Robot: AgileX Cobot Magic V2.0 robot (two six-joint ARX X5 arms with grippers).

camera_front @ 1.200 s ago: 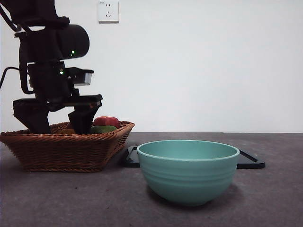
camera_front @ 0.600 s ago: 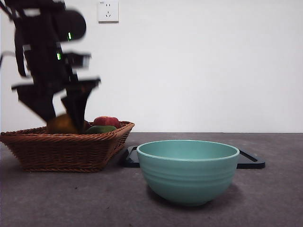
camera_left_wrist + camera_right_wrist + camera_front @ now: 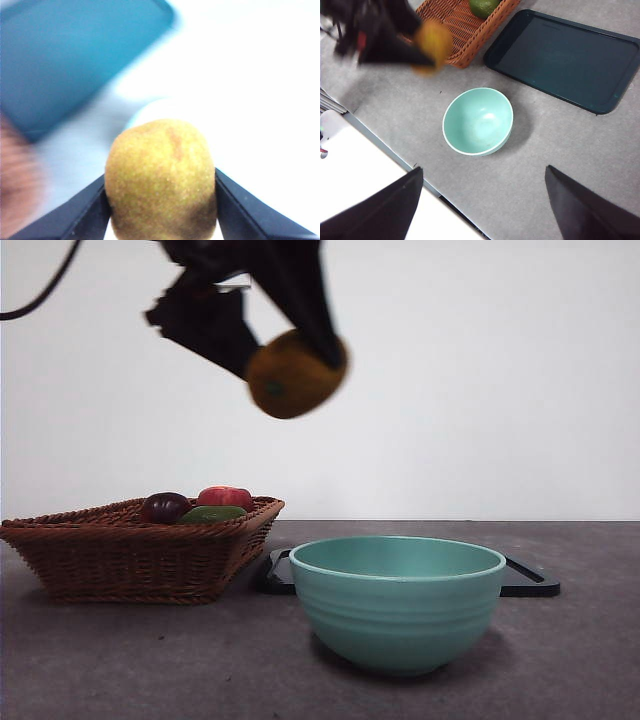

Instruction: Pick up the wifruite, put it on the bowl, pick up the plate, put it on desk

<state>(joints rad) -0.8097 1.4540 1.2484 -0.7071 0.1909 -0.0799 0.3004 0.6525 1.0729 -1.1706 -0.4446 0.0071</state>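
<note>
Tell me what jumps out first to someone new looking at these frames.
The left gripper hangs high in the air, shut on the orange-brown wifruite, above the gap between the wicker basket and the bowl. Next, the big mint-teal bowl, empty, on the grey desk, with a dark tray behind it.

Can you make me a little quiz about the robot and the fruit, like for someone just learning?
1. True or false: the left gripper is shut on the wifruite.
2. The bowl holds: A) the wifruite B) nothing C) a green fruit.
3. Fill in: the green fruit lies in the ____.

Key
1. True; the wifruite is high in the air, left of the bowl in the front view.
2. B; the right wrist view shows it empty.
3. Basket. The right gripper waits open above the desk.
</note>
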